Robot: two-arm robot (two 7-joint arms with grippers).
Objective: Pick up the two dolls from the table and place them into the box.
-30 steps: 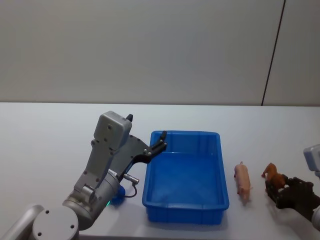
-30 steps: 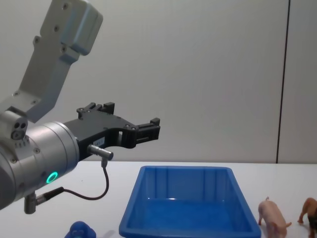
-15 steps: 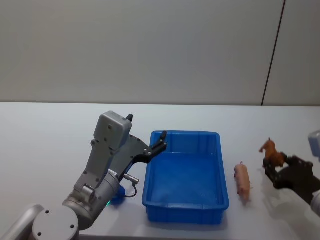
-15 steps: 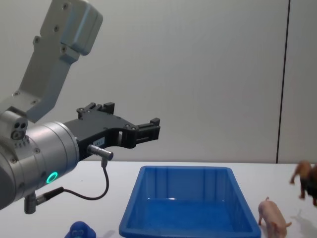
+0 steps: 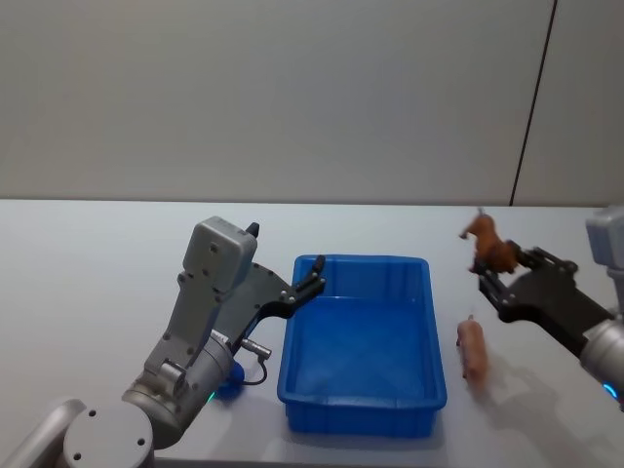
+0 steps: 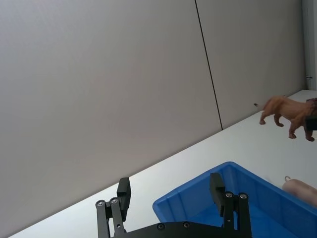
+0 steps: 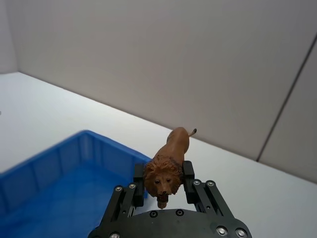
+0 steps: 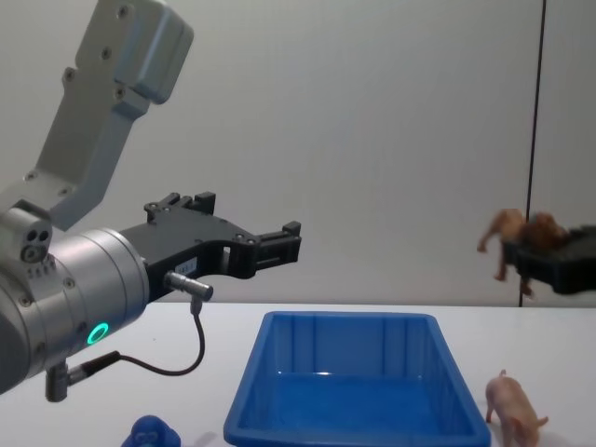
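- Aloft right of the box (image 5: 363, 408), the right gripper (image 5: 494, 267) clamps the brown lion (image 5: 483, 235).
- By the box's left rim the left gripper (image 5: 314, 276) hovers, fingers apart.

Nothing readable here as far as I can tell. No lettering, numbers or logos I can make out on the blue box (image 5: 361, 408), the brown lion toy (image 5: 485, 244), the pink pig (image 5: 473, 353) or the table (image 5: 97, 253).
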